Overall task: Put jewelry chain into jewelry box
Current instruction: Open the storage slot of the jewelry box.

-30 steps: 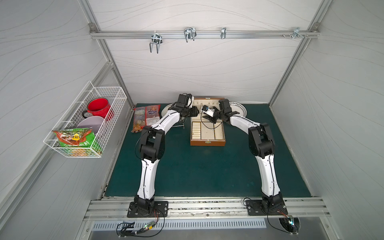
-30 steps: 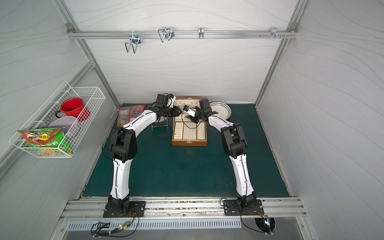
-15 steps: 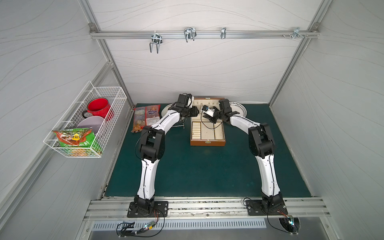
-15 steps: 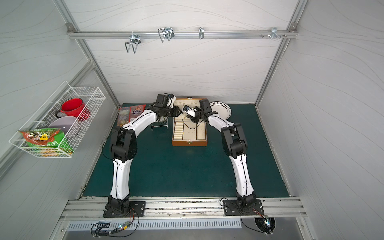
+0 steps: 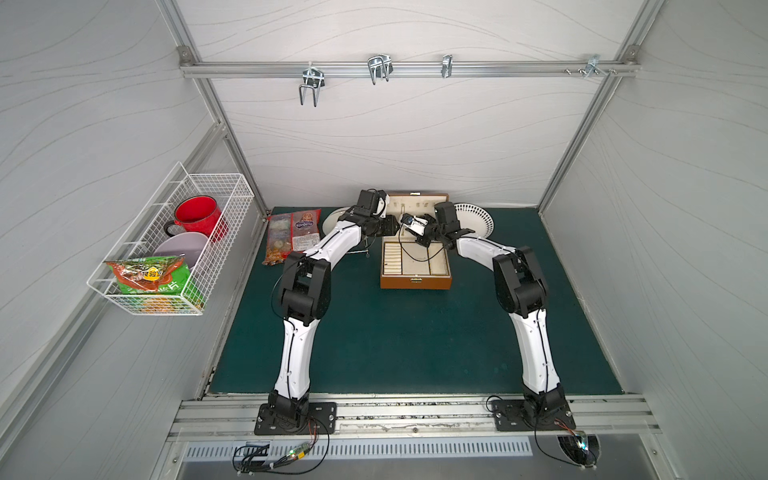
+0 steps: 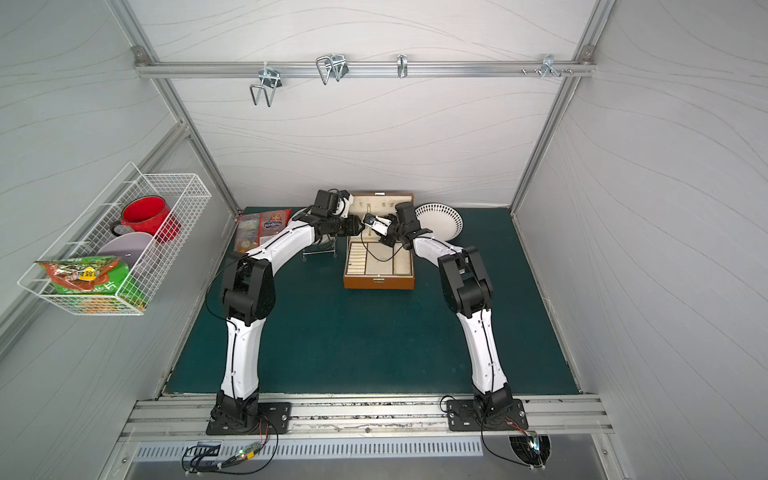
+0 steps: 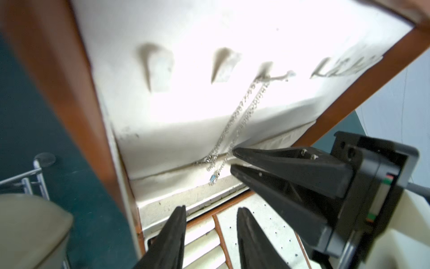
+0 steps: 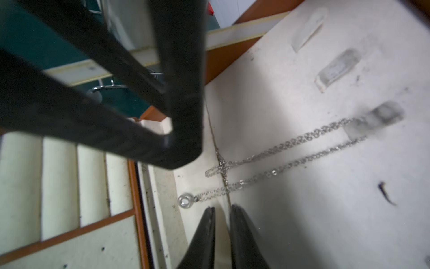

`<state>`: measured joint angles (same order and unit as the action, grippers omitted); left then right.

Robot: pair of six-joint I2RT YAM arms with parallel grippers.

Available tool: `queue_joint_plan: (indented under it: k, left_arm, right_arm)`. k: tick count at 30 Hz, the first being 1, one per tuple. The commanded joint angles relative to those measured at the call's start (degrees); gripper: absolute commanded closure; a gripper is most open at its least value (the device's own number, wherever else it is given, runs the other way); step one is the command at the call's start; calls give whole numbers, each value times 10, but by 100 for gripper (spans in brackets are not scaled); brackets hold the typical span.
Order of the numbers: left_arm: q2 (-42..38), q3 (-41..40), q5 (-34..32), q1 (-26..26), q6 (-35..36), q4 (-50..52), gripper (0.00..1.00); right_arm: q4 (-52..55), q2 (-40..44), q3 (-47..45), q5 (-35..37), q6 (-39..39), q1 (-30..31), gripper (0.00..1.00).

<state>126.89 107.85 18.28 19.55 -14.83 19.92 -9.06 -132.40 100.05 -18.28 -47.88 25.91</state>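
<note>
Jewelry chain [image 8: 274, 172] of thin silver links with a ring pendant [image 8: 184, 200] hangs doubled from a lid hook [image 8: 374, 121] of the jewelry box [image 5: 415, 282], left gripper [image 7: 211, 208] spread, right gripper [image 8: 222, 208] barely parted, both empty.

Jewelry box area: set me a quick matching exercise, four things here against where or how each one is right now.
Things:
1. jewelry chain
2. left hand
3. red mug
4. dotted-rim plate

Places or states:
A. in the wire basket on the side wall
B. beside the jewelry box, on the right arm's side
C. hanging from a hook on the open lid
D. open, holding nothing

Pairs: 1-C, 2-D, 3-A, 4-B.
</note>
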Motion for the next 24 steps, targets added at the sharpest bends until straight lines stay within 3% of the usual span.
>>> queue_joint_plan:
  k: [1,4,24]
  left_arm:
    - [-16,0,6,2,2,-7,59]
    - [-17,-2,5,2,2,-9,59]
    - [-30,3,5,8,-11,-18,60]
  right_arm:
    - [-17,-7,-11,31,-7,6,91]
    - [-18,0,-16,28,-5,6,100]
    - [-35,66,-90,-7,12,17,100]
